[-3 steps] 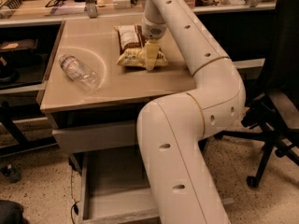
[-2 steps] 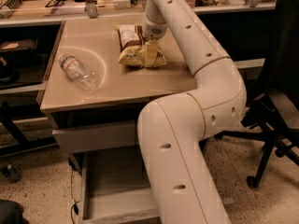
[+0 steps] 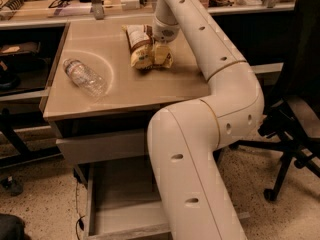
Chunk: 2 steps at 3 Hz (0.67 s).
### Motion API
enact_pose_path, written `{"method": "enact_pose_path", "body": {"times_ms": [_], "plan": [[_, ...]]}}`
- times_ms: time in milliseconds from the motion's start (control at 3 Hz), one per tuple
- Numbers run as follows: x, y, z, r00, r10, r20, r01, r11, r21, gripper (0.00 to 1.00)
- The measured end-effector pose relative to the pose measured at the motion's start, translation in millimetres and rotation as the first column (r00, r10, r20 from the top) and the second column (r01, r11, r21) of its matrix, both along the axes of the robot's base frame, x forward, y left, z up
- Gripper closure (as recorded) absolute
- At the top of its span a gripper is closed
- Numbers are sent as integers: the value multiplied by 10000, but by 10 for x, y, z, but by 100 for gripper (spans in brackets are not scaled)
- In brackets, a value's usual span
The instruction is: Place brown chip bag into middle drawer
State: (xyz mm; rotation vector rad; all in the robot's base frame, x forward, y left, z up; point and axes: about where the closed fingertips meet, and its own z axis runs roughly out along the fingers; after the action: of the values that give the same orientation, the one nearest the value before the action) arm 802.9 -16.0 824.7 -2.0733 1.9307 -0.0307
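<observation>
The gripper [image 3: 154, 58] is positioned low over the far part of the table top [image 3: 125, 91], directly at the near end of the brown chip bag [image 3: 137, 38]. The bag lies flat on the table top, its length extending from the gripper toward the far edge. The gripper is closing on the bag. The middle drawer [image 3: 120, 204] stands pulled out below the table; its right portion is hidden behind the robot arm [image 3: 200, 134]. A clear plastic bottle [image 3: 86, 76] lies on its side, well left of the bag.
</observation>
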Motion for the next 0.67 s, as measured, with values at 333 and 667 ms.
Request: {"method": "enact_pose_path", "body": {"times_ms": [333, 667], "plan": [[0, 0, 0, 10000, 0, 0, 0, 10000, 0, 100], [0, 0, 0, 10000, 0, 1, 0, 10000, 0, 100]]}}
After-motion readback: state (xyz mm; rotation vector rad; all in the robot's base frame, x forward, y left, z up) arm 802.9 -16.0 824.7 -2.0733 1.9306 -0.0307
